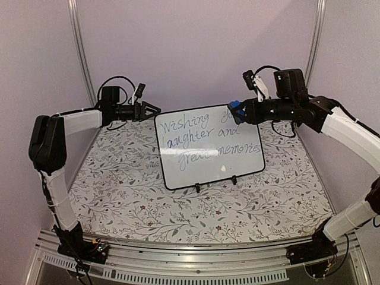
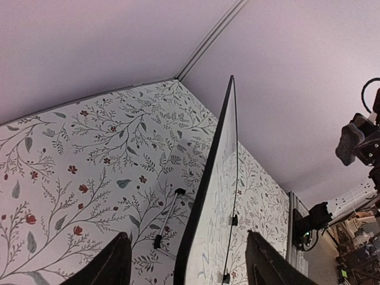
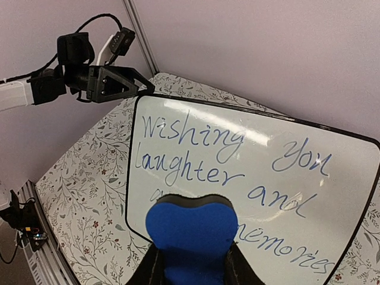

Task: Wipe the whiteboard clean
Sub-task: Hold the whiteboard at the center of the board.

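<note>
The whiteboard (image 1: 209,161) stands tilted back on small black feet in the middle of the table, covered in blue cursive writing (image 3: 196,133). My left gripper (image 1: 157,109) is at its upper left corner. In the left wrist view the board's black rim (image 2: 199,205) runs between the left gripper's (image 2: 187,234) two dark fingers (image 2: 113,261), which stand apart with a gap on each side. My right gripper (image 1: 240,111) hovers at the board's upper right, shut on a blue eraser (image 1: 237,110). The eraser (image 3: 191,228) faces the board and hides part of the writing's lower lines.
A floral cloth (image 1: 148,202) covers the table. A thin prop leg (image 2: 168,217) braces the board from behind. Plain walls with metal corner rails (image 1: 82,53) close the back and sides. A metal rail (image 1: 196,258) runs along the near edge by the arm bases.
</note>
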You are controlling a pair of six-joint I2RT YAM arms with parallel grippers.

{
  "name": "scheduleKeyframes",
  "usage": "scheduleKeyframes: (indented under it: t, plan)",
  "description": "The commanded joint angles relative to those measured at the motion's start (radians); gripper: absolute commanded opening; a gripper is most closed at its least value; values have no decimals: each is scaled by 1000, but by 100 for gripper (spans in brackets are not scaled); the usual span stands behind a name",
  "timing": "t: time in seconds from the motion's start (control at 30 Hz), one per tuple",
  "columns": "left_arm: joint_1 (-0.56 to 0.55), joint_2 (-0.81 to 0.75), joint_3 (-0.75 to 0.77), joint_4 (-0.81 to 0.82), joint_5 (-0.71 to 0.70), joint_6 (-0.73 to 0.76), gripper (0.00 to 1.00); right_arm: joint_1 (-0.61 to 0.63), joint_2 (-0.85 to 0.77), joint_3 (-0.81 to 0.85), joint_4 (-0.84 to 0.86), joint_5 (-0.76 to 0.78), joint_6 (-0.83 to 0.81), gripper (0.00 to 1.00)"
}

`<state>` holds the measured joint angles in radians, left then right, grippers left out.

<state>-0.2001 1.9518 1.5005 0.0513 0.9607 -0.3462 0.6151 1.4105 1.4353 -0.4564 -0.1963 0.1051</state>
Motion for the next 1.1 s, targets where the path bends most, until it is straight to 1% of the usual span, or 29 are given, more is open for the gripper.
scheduleKeyframes:
  t: [0.0,0.1,0.17,0.37,0.5,0.57,0.67,0.73,0.87,1.0,1.07]
  plan:
    - [-10,30,25,84,64,-21,63,13,11,28,3,6,15,22]
    - [-23,40,24,100,72,-22,56,14,20,30,-2,0,16,22]
    - [-29,48,24,106,72,-26,54,14,25,33,-8,1,13,22]
    - [-37,59,15,169,73,-80,54,14,37,36,-8,23,4,22]
    - [-43,62,21,172,75,-99,54,13,42,36,-4,-3,17,22]
    - [-47,59,22,162,74,-98,54,14,41,34,14,-20,32,21]
    - [-48,50,14,152,54,-87,54,13,56,63,42,-125,44,21]
    - [-49,43,8,132,42,-73,53,14,68,89,47,-166,39,21]
    - [-52,8,-7,97,7,-45,53,14,86,118,51,-211,32,21]
    - [-64,-14,-26,79,-18,-21,53,14,80,71,70,-248,20,21]
    - [-68,2,-13,68,-16,-19,53,14,71,50,71,-258,27,21]
